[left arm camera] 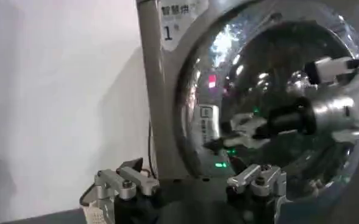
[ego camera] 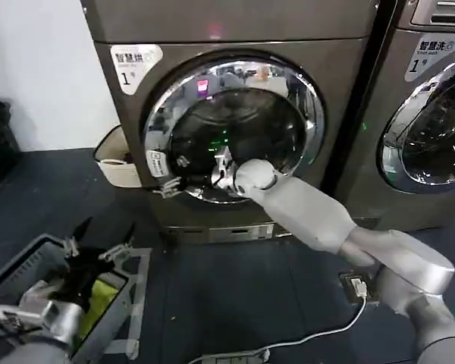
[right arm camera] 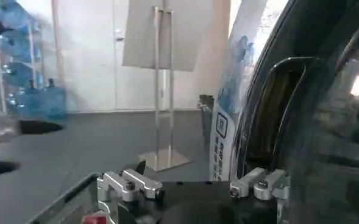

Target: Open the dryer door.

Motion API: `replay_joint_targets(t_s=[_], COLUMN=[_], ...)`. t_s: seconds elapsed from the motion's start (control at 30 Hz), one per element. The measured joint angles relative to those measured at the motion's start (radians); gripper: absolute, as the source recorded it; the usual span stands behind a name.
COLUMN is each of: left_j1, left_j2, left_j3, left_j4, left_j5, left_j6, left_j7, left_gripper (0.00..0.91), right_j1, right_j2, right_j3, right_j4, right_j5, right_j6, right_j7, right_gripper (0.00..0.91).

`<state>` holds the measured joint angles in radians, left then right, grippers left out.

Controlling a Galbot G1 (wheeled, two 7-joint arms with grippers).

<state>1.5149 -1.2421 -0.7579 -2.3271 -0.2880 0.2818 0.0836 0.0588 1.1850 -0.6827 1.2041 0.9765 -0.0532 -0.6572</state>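
dryer door [ego camera: 235,125]: round glass port with a chrome ring on front of machine 1, looks shut or barely cracked.
right gripper [ego camera: 176,184]: you've got it at the door's left rim, by the small sticker and handle recess; jaws wide, nothing pinched yet.
left gripper [ego camera: 98,254]: parked low over the grey bin [ego camera: 15,269], jaws wide, empty.
step: you're at the reach-and-hook stage, I'd say.
next: seat a finger behind the handle lip, then pull outward along the hinge arc.

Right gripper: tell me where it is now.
In the head view the right gripper reaches across to the left rim of the round chrome-ringed dryer door, beside the small white label.
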Motion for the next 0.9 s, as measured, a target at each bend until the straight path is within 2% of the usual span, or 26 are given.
replay_joint_targets(t_s=[0.33,0.57,0.73,0.9], left_j1=[-0.071,-0.102,-0.127,-0.15], left_j2=[0.13,0.198,0.232,0.26], left_j3=[-0.058,-0.075,-0.075,-0.072], left_j4=[0.089,0.132,0.161,0.187], left_j5=[-0.069,-0.096,-0.108,-0.126], left_j6=[-0.041,-0.072,-0.074,-0.075], left_j7=[0.051,0.07,0.07,0.073], left_gripper=[0.907,0.907,0.907,0.907], right_j1=[-0.004,0.0,0.003,0.007], right_j2=[-0.092,-0.144,-0.187,-0.236], right_j3=[-0.029,-0.061,-0.084,-0.103], right_j4=[0.13,0.204,0.239,0.282], right_j5=[0.04,0.064,0.114,0.135], right_j6=[0.006,0.051,0.092,0.104], right_j7=[-0.032,-0.089,-0.175,-0.265], right_gripper=[0.907,0.907,0.907,0.907])
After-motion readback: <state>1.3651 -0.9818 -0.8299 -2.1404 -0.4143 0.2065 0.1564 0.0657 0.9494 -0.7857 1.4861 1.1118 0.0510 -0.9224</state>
